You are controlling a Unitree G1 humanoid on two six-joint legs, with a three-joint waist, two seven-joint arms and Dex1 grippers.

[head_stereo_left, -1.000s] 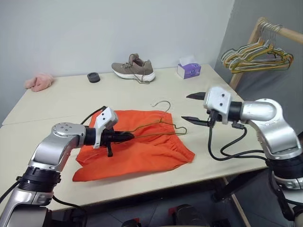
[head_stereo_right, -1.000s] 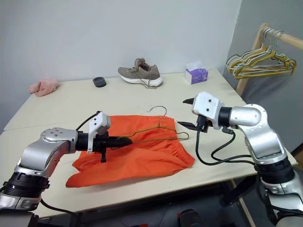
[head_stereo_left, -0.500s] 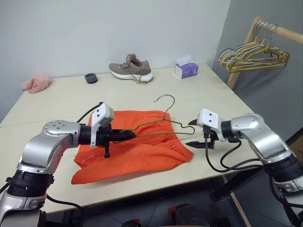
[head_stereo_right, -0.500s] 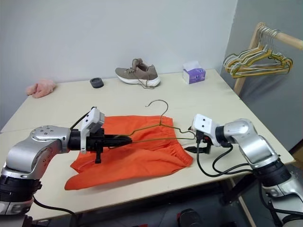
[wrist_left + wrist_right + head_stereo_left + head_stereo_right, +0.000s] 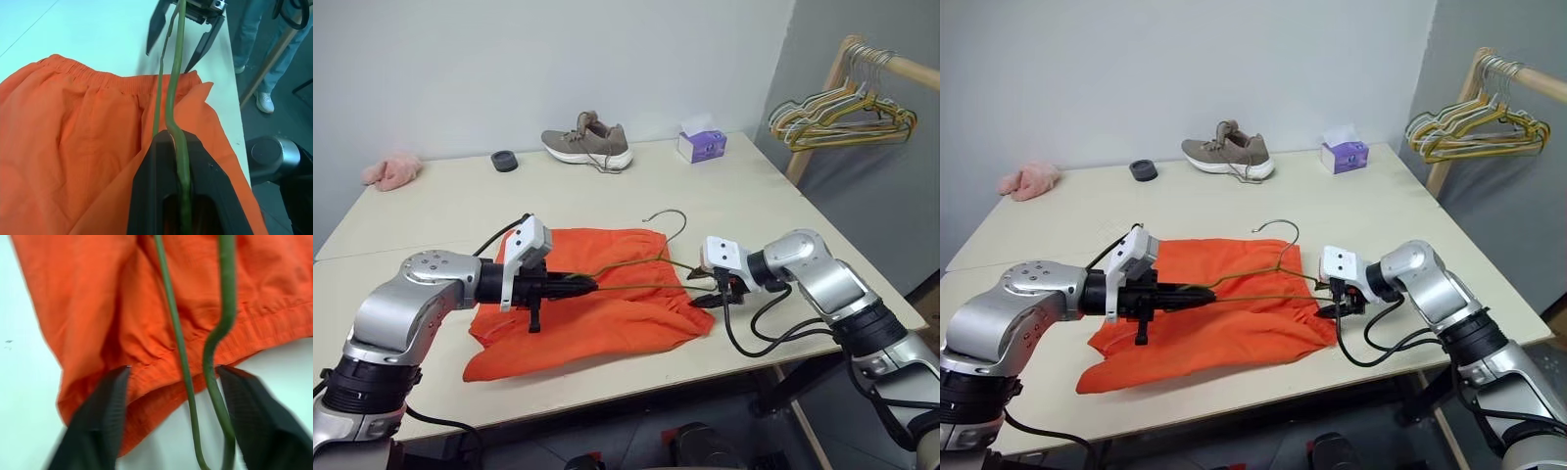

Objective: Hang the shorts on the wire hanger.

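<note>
Where the pale beige table [image 5: 431, 211] fills the head views, bright orange shorts [image 5: 597, 318] lie flat and slightly rumpled near its front edge, the gathered elastic waistband to the right. Above them slants a thin olive-green wire hanger [image 5: 636, 275], triangular, its hook [image 5: 668, 217] curling up toward the far side. The left gripper [image 5: 576, 286], black-fingered, is clamped on the hanger's left end. The right gripper [image 5: 705, 291] sits at the hanger's right corner by the waistband, fingers partly spread. Far across the table rest a tan sneaker [image 5: 587, 142], a small black ring [image 5: 505, 161], a purple tissue box [image 5: 702, 145] and a fuzzy pink cloth [image 5: 391, 169]. A plain grey wall stands behind; at far right a wooden rail [image 5: 891, 67] carries pastel hangers [image 5: 842, 116].

In the left wrist view, the black fingers pinch the smooth green wire, which runs on over soft, creased orange fabric toward the other gripper's pointed tips. A person's jeans-clad legs [image 5: 257, 39] stand beyond the table.

In the right wrist view, two textured black fingers [image 5: 100, 416] stand apart on either side of the wire's bent corner, over the puckered waistband edge.
</note>
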